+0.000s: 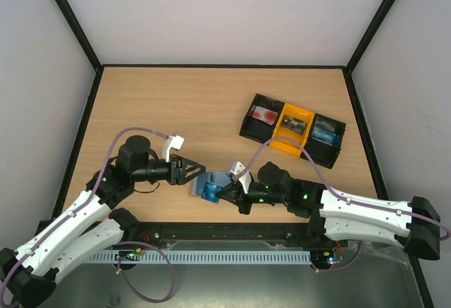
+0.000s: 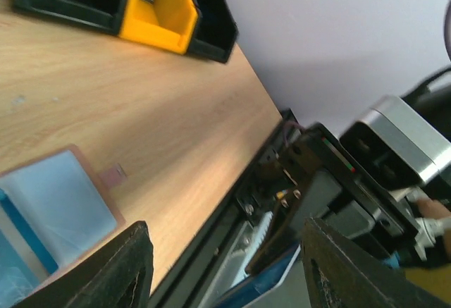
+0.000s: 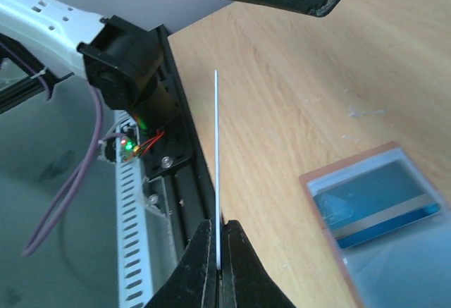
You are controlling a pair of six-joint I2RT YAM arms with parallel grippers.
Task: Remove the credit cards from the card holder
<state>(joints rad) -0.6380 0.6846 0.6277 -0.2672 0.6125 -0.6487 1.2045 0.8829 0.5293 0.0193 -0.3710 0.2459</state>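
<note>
Half done at best, judging by the blue card (image 3: pixel 373 213) showing in the clear pocket of the holder (image 3: pixel 398 273). Holds a card (image 3: pixel 218 160) edge-on in the right hand (image 3: pixel 218 227), clamped tight on only its lower edge. Has the left hand (image 2: pixel 227 248) spread wide, gripping nothing, raised well above the level of the holder. Finds that holder lying open and flat on the counter (image 1: pixel 176 103), near the front edge, between both hands, pinned by nothing. Could lose the pinched card on the way to the tray (image 1: pixel 248 126): so thin a bite might let it pivot or slip during a fast swing. Could drag the loose holder along, or off the front edge, when tugging at the blue card without pressing it down first. Could also knock hand against hand, working this close together.
</note>
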